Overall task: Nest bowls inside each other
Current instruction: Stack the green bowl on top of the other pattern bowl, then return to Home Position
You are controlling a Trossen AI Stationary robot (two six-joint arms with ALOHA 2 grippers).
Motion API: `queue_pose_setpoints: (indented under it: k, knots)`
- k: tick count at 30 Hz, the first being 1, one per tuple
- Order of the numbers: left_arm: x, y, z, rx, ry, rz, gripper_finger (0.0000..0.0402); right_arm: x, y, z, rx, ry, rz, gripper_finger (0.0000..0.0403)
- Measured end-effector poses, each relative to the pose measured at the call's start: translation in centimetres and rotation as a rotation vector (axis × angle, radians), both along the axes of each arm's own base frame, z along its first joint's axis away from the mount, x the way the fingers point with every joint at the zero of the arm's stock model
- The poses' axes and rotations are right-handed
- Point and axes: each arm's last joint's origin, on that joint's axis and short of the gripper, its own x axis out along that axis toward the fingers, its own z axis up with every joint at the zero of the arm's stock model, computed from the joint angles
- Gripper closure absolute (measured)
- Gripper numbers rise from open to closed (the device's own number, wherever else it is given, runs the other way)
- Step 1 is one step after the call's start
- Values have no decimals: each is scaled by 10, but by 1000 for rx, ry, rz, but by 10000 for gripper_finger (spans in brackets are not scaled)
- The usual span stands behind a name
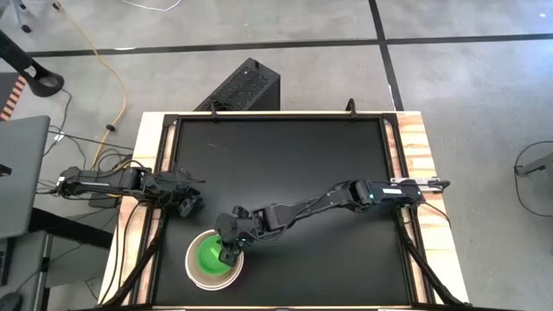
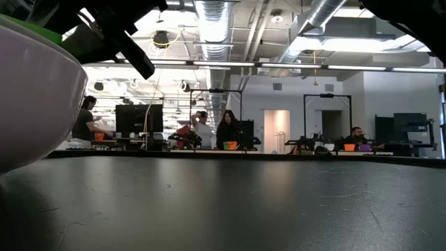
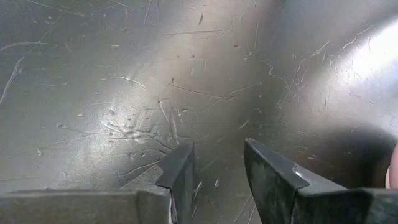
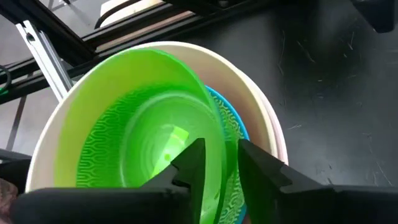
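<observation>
The bowls stand nested in one stack (image 1: pixel 213 259) near the table's front edge, left of centre. The bright green bowl (image 4: pixel 143 124) lies innermost and tilted, over a light blue bowl (image 4: pixel 235 121) inside a cream-white one (image 4: pixel 249 87). In the low view the stack's white outer wall (image 2: pixel 35 90) fills the left side. My right gripper (image 4: pixel 222 158) is open, slanting down over the stack. One finger is inside the green bowl and one outside its rim (image 4: pixel 214 124), with a gap showing. My left gripper (image 3: pixel 217 162) waits open over bare table at the left (image 1: pixel 188 206).
The black table top (image 1: pixel 285 164) stretches free to the right of the stack and toward the far edge. A black box (image 1: pixel 246 86) stands on the floor beyond the far edge, and a laptop (image 1: pixel 17 173) sits left of the table. People sit at desks in the room behind.
</observation>
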Motion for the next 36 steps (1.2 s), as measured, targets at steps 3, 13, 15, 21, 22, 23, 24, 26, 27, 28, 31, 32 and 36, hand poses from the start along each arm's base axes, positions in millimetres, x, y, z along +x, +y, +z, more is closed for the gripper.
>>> queue_pose_setpoints:
  k: [3, 13, 15, 21, 22, 23, 24, 26, 27, 28, 31, 32, 36]
  knots:
    - [0, 0, 0, 0, 0, 0, 274, 0, -3, 0, 4, 6, 3, 278]
    - [0, 0, 0, 0, 0, 0, 274, -3, -10, 7, 21, 40, 24, 253]
    - [0, 0, 0, 0, 0, 0, 274, -8, -11, 16, 24, 54, 44, 253]
    - [0, 0, 0, 0, 0, -1, 274, -32, -5, 65, -57, -12, 109, 255]
    - [0, 0, 0, 0, -1, 0, 274, -37, -3, 72, -83, -13, 119, 256]
    - [0, 0, 0, 0, -1, 0, 274, -42, -2, 79, -109, -21, 129, 257]
    - [0, 0, 0, 0, 0, 0, 274, -48, -2, 87, -139, -16, 137, 258]
    - [0, 0, 0, 0, -1, 0, 274, -61, -2, 99, -207, 5, 142, 260]
    - [0, 0, 0, 0, -1, 0, 274, -67, -4, 106, -242, 11, 140, 261]
    - [0, 0, 0, 0, 0, 0, 274, -74, -5, 112, -275, 26, 133, 262]
    - [0, 0, 0, 0, -1, 0, 274, -94, -14, 126, -363, 94, 74, 264]
    - [0, 0, 0, 0, -1, 0, 274, -101, -18, 129, -392, 130, 56, 264]
    - [0, 0, 0, 0, 0, 0, 274, -123, -33, 133, -483, 263, 13, 264]
